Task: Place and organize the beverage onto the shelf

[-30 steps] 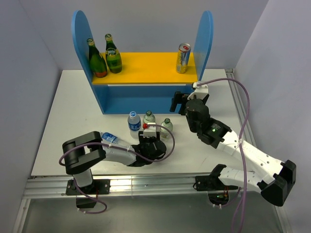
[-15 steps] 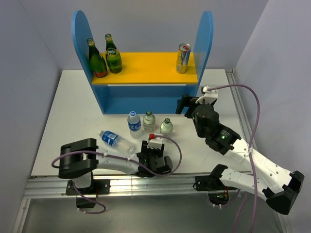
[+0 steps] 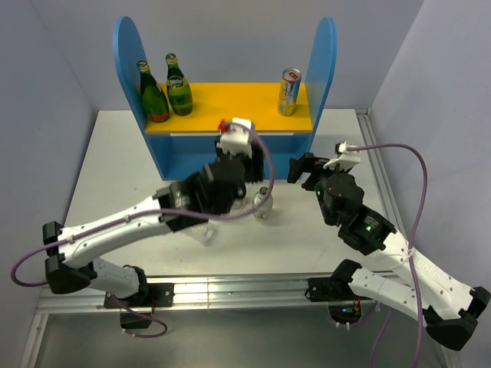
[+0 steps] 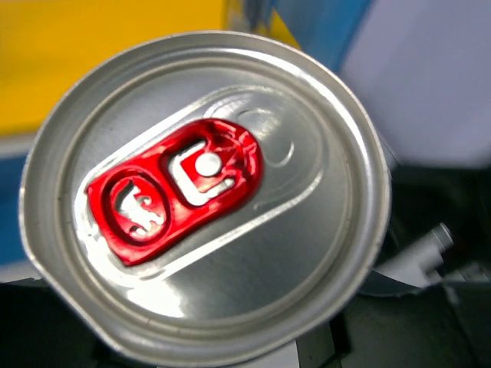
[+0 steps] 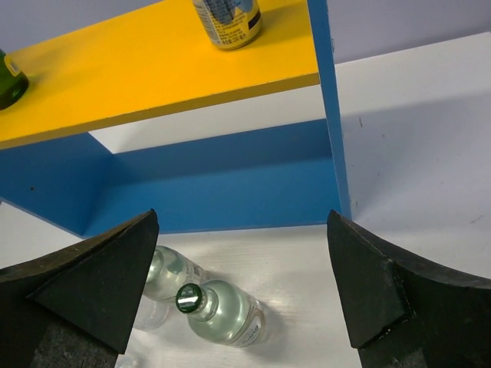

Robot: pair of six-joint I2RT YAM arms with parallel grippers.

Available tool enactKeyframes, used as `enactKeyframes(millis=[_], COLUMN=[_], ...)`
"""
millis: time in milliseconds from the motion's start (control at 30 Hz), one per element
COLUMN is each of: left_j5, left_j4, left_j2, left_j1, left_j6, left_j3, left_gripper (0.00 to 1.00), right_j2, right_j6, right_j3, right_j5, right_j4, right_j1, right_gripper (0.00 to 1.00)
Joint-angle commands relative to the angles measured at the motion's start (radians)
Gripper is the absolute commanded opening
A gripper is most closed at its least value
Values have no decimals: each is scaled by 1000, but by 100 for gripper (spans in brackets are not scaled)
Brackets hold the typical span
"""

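Note:
The shelf [image 3: 230, 107] stands at the back, with blue side panels and a yellow board; it also shows in the right wrist view [image 5: 153, 69]. A silver can with a red tab [image 4: 207, 192] fills the left wrist view. My left gripper [image 3: 229, 172] holds it on its side in front of the shelf, its fingers partly hidden behind the can. My right gripper [image 3: 303, 167] is open and empty [image 5: 242, 307] near the shelf's right panel. A small clear bottle with a green cap [image 3: 263, 201] stands below it [image 5: 222, 314], a second one beside it [image 5: 170, 270].
Two green bottles [image 3: 153, 96] [image 3: 179, 88] stand on the board's left end. Another can [image 3: 289, 92] stands on its right end [image 5: 228, 19]. My left arm covers the other bottles on the white table [image 3: 115, 153]. Walls close in on both sides.
My left arm has risen from the table's front edge and reached up to the shelf front. My right gripper has pulled back right from the shelf's lower bay.

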Motion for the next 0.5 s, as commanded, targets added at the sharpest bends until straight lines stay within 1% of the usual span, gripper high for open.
enactKeyframes(millis=[0, 33, 67, 100, 133, 167, 200, 233, 267, 333, 367, 467], left_j5=[213, 297, 342, 370, 438, 471, 492, 552, 575, 613, 655, 698], left_j4=[166, 168, 168, 171, 159, 145, 136, 110, 102, 95, 91, 81], left_j2=[86, 114, 169, 198, 232, 301, 338, 372, 434, 490, 539, 620], left_j1=[174, 259, 299, 330, 390, 419, 442, 479, 496, 527, 537, 559], left_j6=[309, 315, 332, 340, 346, 349, 355, 364, 369, 374, 368, 357], left_j3=[153, 195, 276, 316, 360, 458, 505, 590, 624, 687, 736, 812], left_gripper=[0, 0, 0, 0, 0, 0, 0, 0, 0, 0, 0, 0], right_j2=[-17, -18, -21, -33, -41, -47, -64, -70, -84, -93, -98, -106], right_j6=[11, 11, 10, 7, 5, 4, 2, -1, 1, -1, -1, -1], right_j3=[-10, -9, -9, -12, -12, -19, -23, -29, -29, -33, -33, -38], right_j5=[17, 20, 23, 27, 29, 34, 34, 34, 35, 34, 34, 40], right_j4=[3, -2, -5, -10, -10, -11, -8, -10, -11, -16, -16, -17], right_j1=[8, 6, 8, 8, 8, 8, 6, 8, 6, 6, 8, 6], right_gripper=[97, 97, 97, 97, 97, 97, 97, 97, 97, 97, 97, 97])
